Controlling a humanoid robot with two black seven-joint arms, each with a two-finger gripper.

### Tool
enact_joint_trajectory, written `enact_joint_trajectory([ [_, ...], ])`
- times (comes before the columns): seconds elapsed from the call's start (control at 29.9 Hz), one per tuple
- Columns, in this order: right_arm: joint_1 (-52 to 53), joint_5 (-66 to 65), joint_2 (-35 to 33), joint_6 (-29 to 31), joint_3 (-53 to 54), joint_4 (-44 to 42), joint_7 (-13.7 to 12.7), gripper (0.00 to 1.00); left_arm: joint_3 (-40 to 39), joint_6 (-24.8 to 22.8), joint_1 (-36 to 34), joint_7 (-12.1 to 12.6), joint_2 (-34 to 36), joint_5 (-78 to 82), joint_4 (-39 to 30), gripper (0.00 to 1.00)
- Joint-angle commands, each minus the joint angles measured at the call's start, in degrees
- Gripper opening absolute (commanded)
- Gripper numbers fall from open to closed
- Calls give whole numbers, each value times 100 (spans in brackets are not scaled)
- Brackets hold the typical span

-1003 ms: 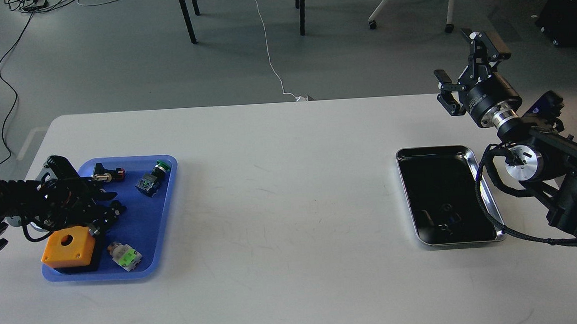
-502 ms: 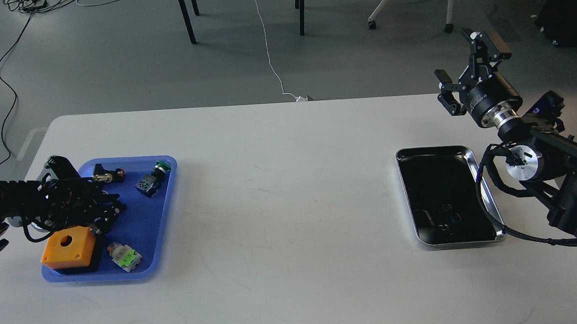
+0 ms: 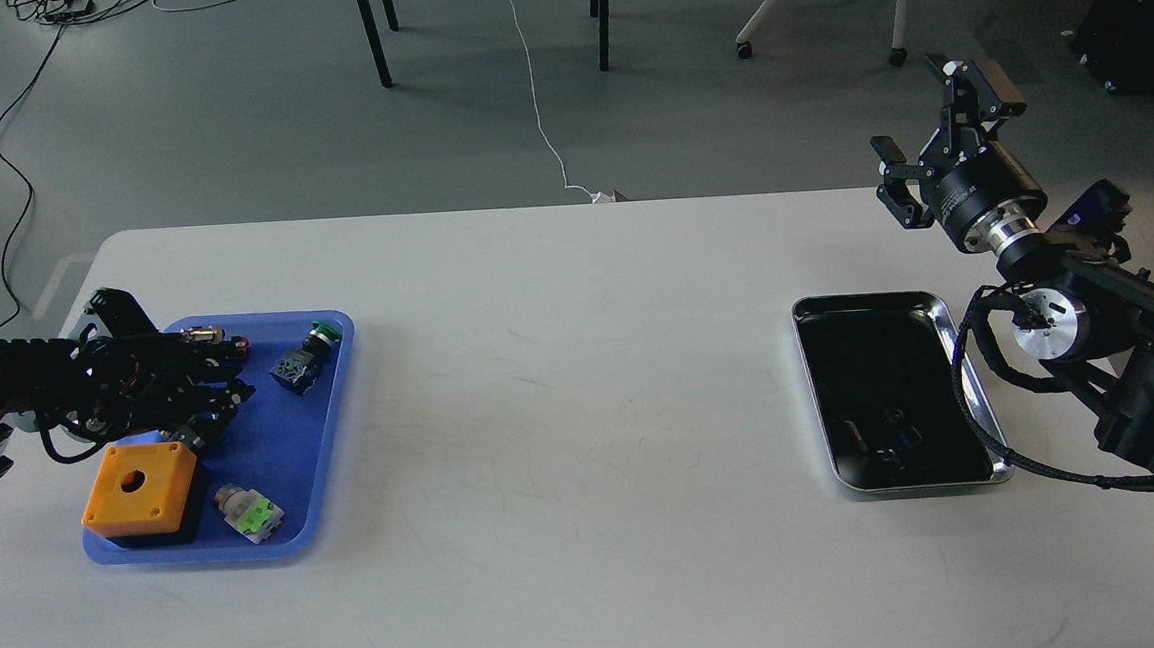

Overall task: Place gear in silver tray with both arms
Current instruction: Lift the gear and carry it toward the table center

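The silver tray [image 3: 908, 490] lies on the table at the right, its dark bottom showing only reflections. My right gripper [image 3: 925, 112] is raised beyond the tray's far right corner, open and empty. My left gripper [image 3: 220, 386] hovers low over the blue tray [image 3: 328, 429] at the left, just behind the orange box [image 3: 141, 486] and close to a small black part with a brass tip [image 3: 205, 336]. It is dark and tangled with cables, so I cannot tell its fingers apart. Other parts in the blue tray are a black and green push button [image 3: 304, 359] and a green and white switch [image 3: 248, 511].
The white table [image 3: 583, 414] spans the view. A black cable [image 3: 968, 410] from my right arm loops over the silver tray's right rim. Chair and table legs and floor cables stand beyond the far edge.
My left gripper has moved a little toward the far side of the blue tray, uncovering the orange box's top edge. The right arm has barely moved.
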Motion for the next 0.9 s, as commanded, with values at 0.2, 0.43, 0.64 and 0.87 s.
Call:
enact_joint_trajectory([
  [0.2, -1, 0, -23, 0, 6, 0, 0, 98, -58, -93, -802, 1, 1194, -3, -1762, 19],
  [0.43, -150, 0, -355, -35, 93, 464, 5, 98, -146, -85, -1111, 1, 669, -11, -2528, 18],
  [0.64, -519, 0, -1322, -35, 102, 1308, 5, 98, -313, -155, -1120, 1, -377, -38, -2450, 18],
  [0.87, -1222, 0, -2429, -26, 164, 2091, 5, 98, -217, -392, -1023, 208, -1879, -1, -1879, 18],
])
